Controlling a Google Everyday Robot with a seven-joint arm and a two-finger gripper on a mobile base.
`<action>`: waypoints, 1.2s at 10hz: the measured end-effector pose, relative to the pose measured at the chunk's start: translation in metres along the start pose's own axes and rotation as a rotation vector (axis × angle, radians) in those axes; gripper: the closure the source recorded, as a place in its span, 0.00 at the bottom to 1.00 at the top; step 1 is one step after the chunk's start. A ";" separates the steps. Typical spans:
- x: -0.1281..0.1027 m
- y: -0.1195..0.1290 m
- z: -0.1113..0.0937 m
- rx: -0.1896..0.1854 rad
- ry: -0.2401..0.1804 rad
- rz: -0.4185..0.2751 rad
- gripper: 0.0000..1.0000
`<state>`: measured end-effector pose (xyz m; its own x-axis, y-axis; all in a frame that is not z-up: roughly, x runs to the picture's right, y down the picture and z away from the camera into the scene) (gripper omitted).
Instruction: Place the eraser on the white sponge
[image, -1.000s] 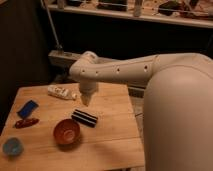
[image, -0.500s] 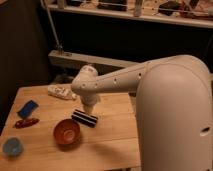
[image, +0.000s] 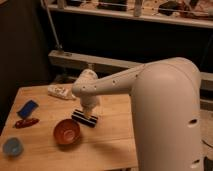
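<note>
On desk (image: 117, 137) middle, eraser (image: 91, 121) lies flat, well apart from white sponge (image: 61, 92) near back edge. Claw (image: 87, 111) just above eraser, jaws apart, seemingly no grip yet. Grasp, carry and placing all left to do

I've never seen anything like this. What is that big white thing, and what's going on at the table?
The big white shape is a robot arm, seen by one camera looking down past it; where that camera sits is unknown. Its end effector, the grasping part, hangs open right over the eraser, a black striped block lying on the wooden table. Nothing is held. Also there: the white sponge, a red bowl, a flat blue rectangle, a slim red thing and a small blue cup.
</note>
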<state>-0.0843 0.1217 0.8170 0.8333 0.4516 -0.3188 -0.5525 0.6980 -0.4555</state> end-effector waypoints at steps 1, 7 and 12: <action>-0.001 0.005 0.006 -0.010 0.016 -0.017 0.35; 0.000 0.009 0.021 0.003 0.072 -0.014 0.35; -0.009 0.019 0.035 -0.008 0.086 -0.005 0.35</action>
<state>-0.1013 0.1504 0.8406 0.8320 0.3982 -0.3863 -0.5484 0.6957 -0.4640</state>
